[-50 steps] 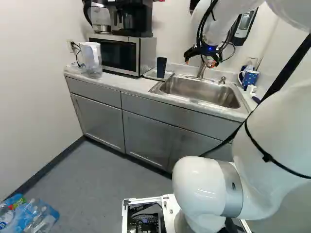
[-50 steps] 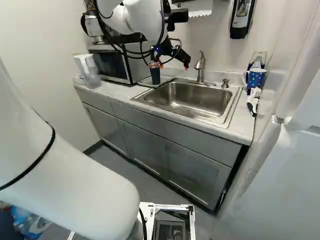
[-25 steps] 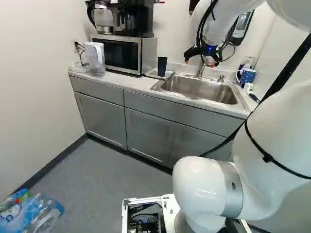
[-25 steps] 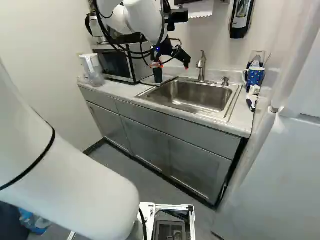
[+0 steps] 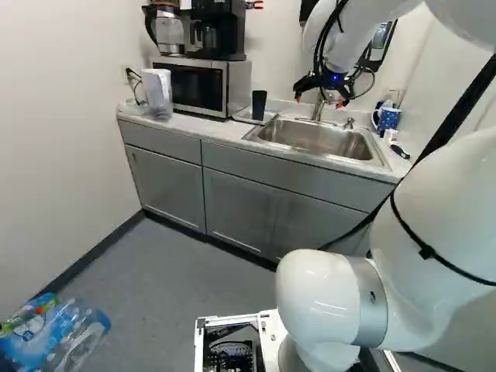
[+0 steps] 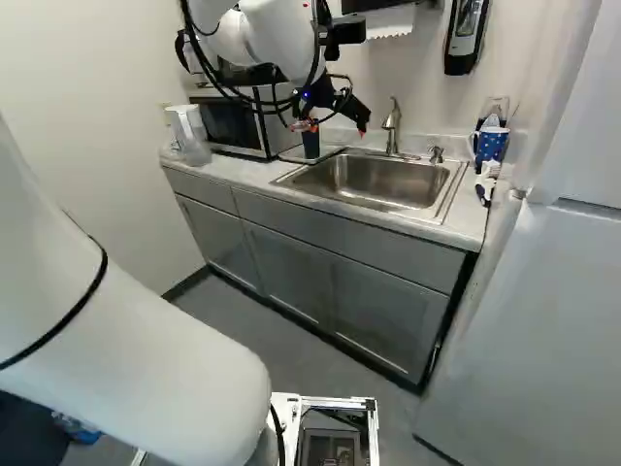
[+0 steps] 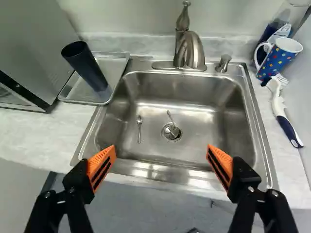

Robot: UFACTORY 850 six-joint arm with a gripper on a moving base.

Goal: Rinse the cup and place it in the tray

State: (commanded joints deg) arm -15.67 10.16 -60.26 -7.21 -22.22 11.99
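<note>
High over the counter, the gripper hangs in front of the faucet in the left base view. Its two orange-padded fingers stand wide apart in the wrist view, nothing between them; the gripper points toward the sink's front edge. A tall dark cup stands on the shallow tray left of the sink, well ahead of the fingers and touching neither. The cup looks empty from above, though its bottom is hidden. The curved metal faucet rises behind the basin.
Two small spoons lie in the sink by the drain. A dotted blue mug and a brush are on the counter's right end. Microwave and white pitcher stand at its left. Plastic bottles lie on the floor.
The base has moved, backing a little from the counter; the whole scene shifts and shrinks slightly in both base views. The arm keeps its pose and the gripper stays open.
</note>
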